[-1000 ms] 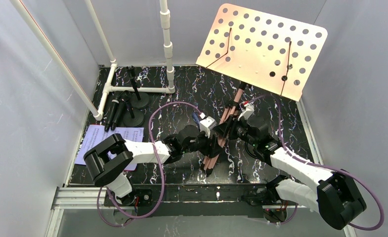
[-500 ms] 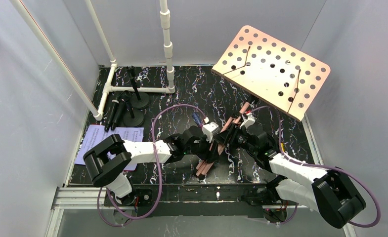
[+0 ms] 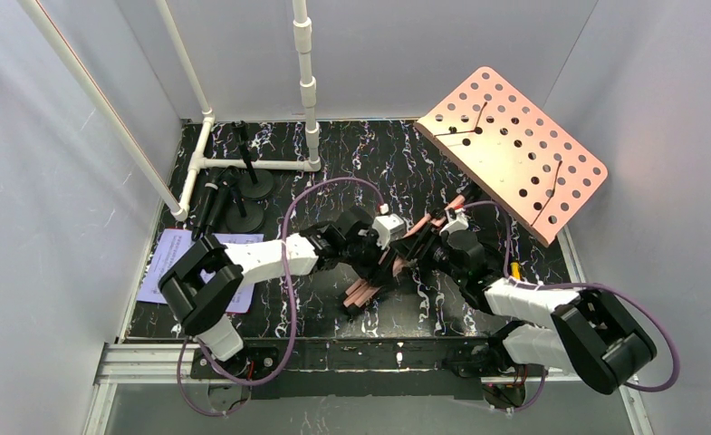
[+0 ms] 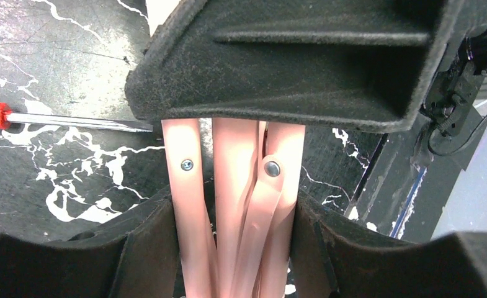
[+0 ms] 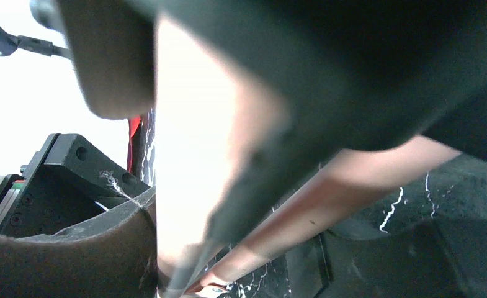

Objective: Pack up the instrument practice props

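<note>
Music sheets (image 3: 164, 260) lie flat at the near left of the table (image 3: 351, 163), partly hidden under the left arm. Just beyond the near edge, in the middle of the table, the folded tripod legs (image 3: 360, 294) of the pink sheet-music rack (image 3: 514, 159) point their feet toward the arm bases. The left tool (image 3: 380, 268) is clenched on these legs: in its wrist view the pink bars fill the gap between its fingers (image 4: 147, 248) and touch both. The right tool (image 3: 421, 256) sits just beside it, higher up the same bundle. A pink bar runs between its fingers, but the blurred wrist view does not show whether they press on it. A red-handled screwdriver (image 4: 73, 120) lies on the table beside the legs. From the tools the rack slants up and away to the right, so its hole-punched plate hangs tilted near the right wall. At the far left, two black microphones (image 3: 223, 192) with round bases stand and lean inside the corner of the white pipe frame (image 3: 308, 91).
</note>
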### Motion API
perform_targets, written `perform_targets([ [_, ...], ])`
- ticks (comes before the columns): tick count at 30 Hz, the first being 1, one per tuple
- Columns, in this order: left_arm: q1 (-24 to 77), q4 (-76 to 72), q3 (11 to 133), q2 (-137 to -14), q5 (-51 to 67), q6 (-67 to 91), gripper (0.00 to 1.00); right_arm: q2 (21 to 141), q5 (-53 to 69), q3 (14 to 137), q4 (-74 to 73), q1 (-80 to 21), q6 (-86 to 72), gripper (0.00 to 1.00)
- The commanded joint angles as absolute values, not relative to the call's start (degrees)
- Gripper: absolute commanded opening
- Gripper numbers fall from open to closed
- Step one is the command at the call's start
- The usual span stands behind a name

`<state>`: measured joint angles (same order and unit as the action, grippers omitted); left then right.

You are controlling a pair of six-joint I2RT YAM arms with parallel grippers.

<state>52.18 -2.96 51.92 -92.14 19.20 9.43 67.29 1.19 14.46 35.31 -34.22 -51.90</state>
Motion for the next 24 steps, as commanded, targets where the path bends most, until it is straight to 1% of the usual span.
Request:
perform_targets([
  [1,46.5,9.8,56.5,-92.2,30.6,3.1,0.00,70.9,-14.9,12.8,39.9,-32.0,-32.2,0.01],
  [5,45.5,15.1,60.9,-95.3,30.1,-2.9,0.00,74.8,-15.5,12.3,41.8,-32.1,-34.4,0.01],
  [9,43.8,20.6,65.7,-98.8,32.3,-8.0,0.00,77.9,-16.2,11.4,43.8,-32.0,-37.5,0.01],
  [11,43.4,23.6,68.2,-100.3,31.2,-10.2,0.00,78.8,-16.5,10.8,44.4,-32.0,-39.0,0.01],
  [18,42.7,36.2,76.8,-105.2,28.8,-16.5,0.00,82.3,-16.9,11.8,40.8,-32.2,-45.8,0.01],
  [22,42.8,42.3,78.7,-107.2,27.4,-18.3,0.00,83.4,-16.7,12.3,39.6,-33.0,-49.8,0.01],
  [24,42.7,44.0,78.9,-107.4,25.8,-18.7,0.00,83.4,-17.7,12.8,39.1,-34.9,-51.4,0.01],
])
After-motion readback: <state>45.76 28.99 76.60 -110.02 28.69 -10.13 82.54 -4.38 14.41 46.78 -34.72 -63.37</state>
